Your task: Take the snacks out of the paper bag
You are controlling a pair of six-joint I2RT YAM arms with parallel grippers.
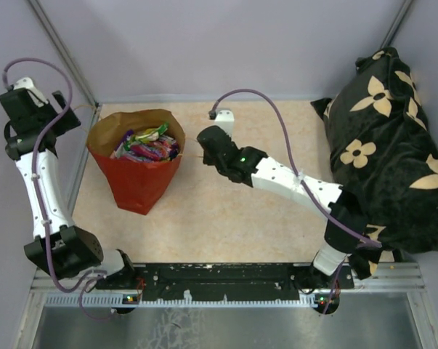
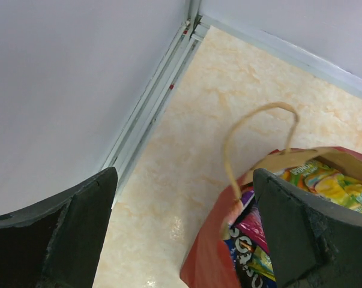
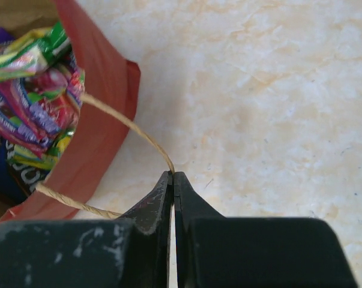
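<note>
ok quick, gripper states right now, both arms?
Left gripper: open, holding nothing.
Right gripper: shut on the loop handle of the paper bag.

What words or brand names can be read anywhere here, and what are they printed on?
None reads whole.
Blue chip bag: large pale letters, partly hidden inside the paper bag, unreadable.
Green-yellow packet: a printed word, too blurred.
Other candy packets: print too small.
</note>
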